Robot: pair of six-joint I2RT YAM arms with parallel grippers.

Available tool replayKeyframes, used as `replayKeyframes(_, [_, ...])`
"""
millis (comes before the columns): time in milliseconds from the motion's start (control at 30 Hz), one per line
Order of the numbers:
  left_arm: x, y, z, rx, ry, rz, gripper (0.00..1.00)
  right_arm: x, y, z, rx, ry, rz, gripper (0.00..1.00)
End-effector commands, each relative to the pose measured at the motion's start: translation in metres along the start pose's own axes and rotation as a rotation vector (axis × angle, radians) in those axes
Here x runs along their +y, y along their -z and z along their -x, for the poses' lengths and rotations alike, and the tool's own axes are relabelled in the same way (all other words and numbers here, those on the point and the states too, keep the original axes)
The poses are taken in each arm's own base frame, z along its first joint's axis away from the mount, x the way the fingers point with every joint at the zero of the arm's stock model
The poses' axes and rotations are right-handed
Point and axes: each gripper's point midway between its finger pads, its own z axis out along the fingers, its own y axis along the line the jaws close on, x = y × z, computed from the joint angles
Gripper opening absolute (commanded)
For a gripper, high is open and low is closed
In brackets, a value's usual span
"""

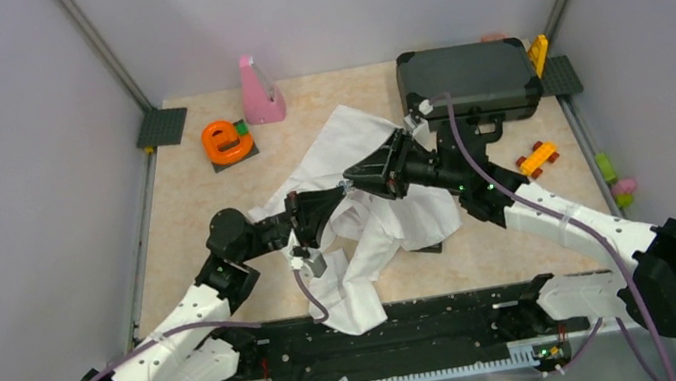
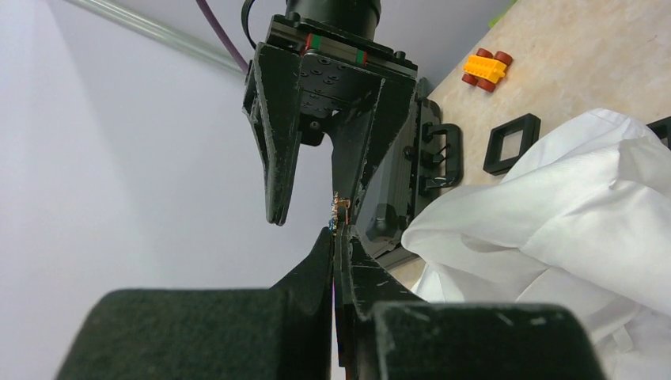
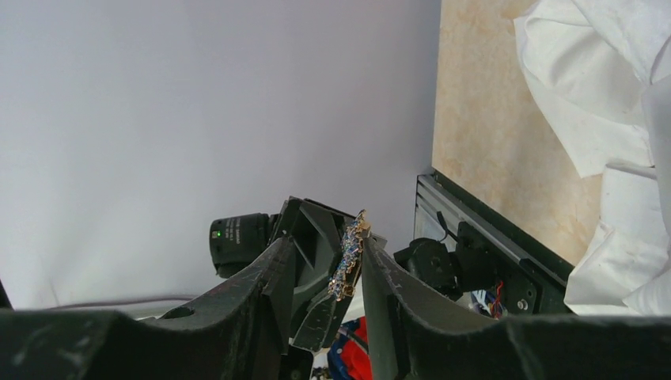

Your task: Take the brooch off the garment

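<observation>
Left wrist view: your left hand (image 2: pixel 339 236) pinched tiny gold-silver metal brooch (image 2: pixel 340 210); right hand (image 2: pixel 312 215) straddled it, spread. You likely needed square closing before left released.

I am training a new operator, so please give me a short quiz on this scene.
1. True or false: the brooch is pinned to the shirt.
2. Which hand is shut on the brooch? A: the left hand. B: the right hand.
3. Fill in: the fingers of the right hand stand ___.
Key: 1 false, it is held in the air, apart from the shirt; 2 A; 3 open.
</observation>
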Motion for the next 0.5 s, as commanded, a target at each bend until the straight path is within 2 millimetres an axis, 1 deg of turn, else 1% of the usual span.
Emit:
replayKeyframes(0, [0.0147,-0.0044,0.0084,-0.021,-0.059,0.013,0.00,0.0155,-0.0033,-0.0061,0.021,-0.015,0.056,0.37])
replayKeyframes(67, [0.0155,-0.0047,0.0082,-0.020,-0.061,0.015,0.00,0.0146,-0.0045,-0.0058,0.022,-0.012,0.056,0.35])
replayKeyframes(100, [0.0159,-0.0046,0.0084,-0.021,-0.063,0.016,0.00,0.0139,-0.0051,-0.0060,0.025,-0.012,0.056,0.31])
replayKeyframes(200, [0.0151,-0.0052,0.0079,-0.022,-0.061,0.013,0.00,0.0128,-0.0075,-0.0051,0.024,-0.005,0.061,0.08])
replayKeyframes(233, [0.0138,-0.0055,0.0082,-0.025,-0.053,0.011,0.05,0.0118,-0.0081,-0.0050,0.024,-0.001,0.060,0.02])
replayKeyframes(267, [0.0122,-0.0058,0.0081,-0.028,-0.031,0.009,0.15,0.0115,-0.0081,-0.0049,0.024,0.005,0.063,0.00])
replayKeyframes(300, [0.0116,-0.0060,0.0087,-0.032,-0.001,0.011,0.21,0.0119,-0.0083,-0.0046,0.022,0.020,0.070,0.00])
replayKeyframes(333, [0.0108,-0.0063,0.0091,-0.034,0.035,0.012,0.26,0.0120,-0.0082,-0.0037,0.017,0.041,0.075,0.00])
replayKeyframes(400, [0.0106,-0.0063,0.0092,-0.033,0.089,0.024,0.37,0.0114,-0.0077,-0.0013,0.008,0.114,0.077,0.00])
replayKeyframes(467, [0.0124,-0.0056,0.0076,-0.027,0.163,0.058,0.45,0.0101,-0.0059,0.0006,0.005,0.199,0.079,0.00])
